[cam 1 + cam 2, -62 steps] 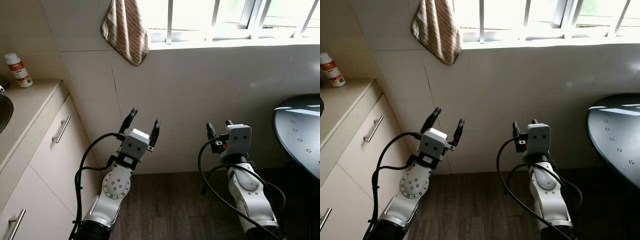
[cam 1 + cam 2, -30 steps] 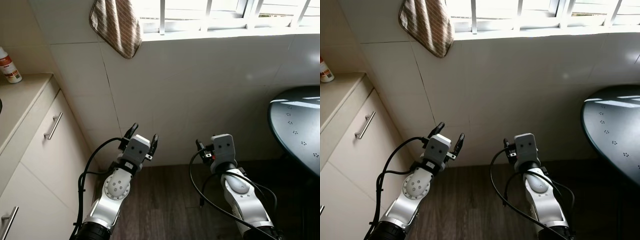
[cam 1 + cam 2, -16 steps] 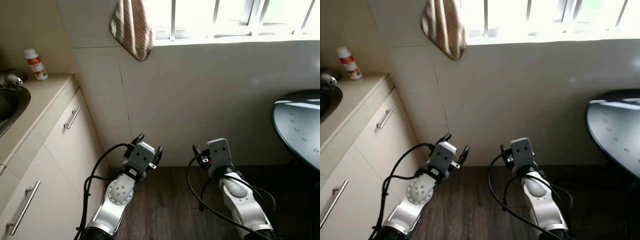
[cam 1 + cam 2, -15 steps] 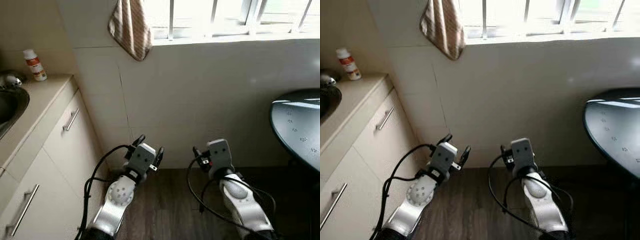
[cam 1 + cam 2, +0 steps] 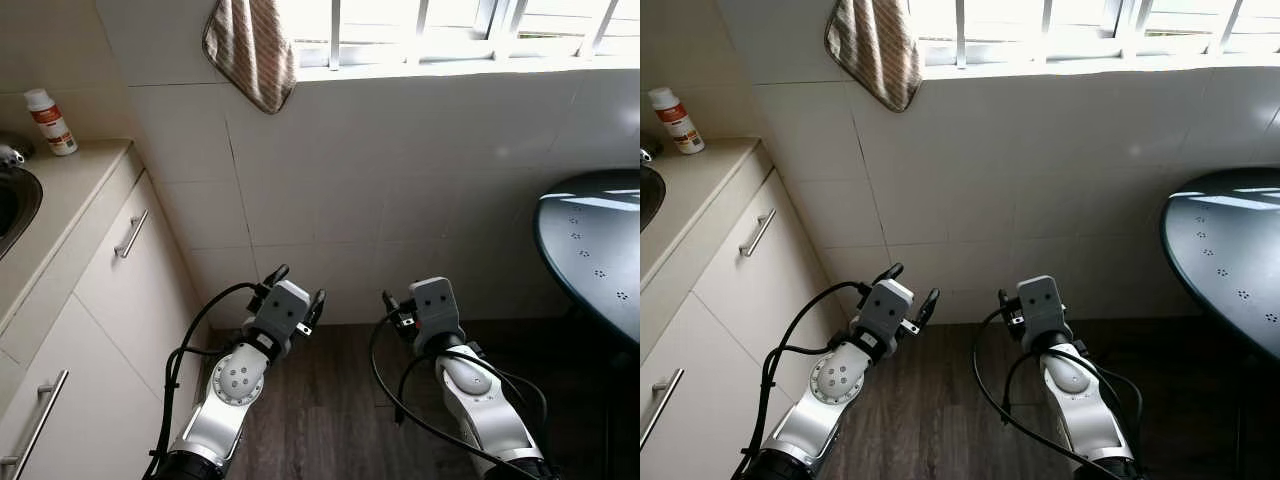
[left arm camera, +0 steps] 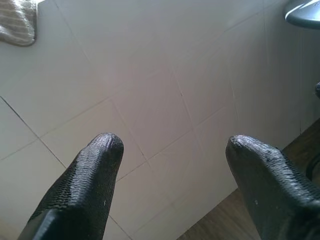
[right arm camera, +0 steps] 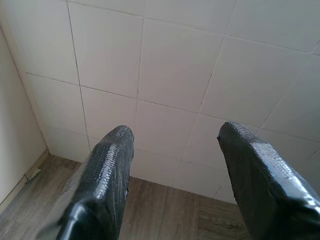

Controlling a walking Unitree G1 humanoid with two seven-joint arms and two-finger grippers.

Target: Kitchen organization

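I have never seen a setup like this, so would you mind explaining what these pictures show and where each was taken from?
This is a humanoid robot in a kitchen. Two pictures come from its head, looking down at its own silver arms. The left gripper and right gripper each have two black fingers, open and holding nothing. Ahead is a tiled wall with a striped towel hanging beside a window. On the robot's left, a counter carries a small bottle; a dark round table stands on its right. The two close-ups come from wrist cameras looking along each gripper's fingers at the tiles.
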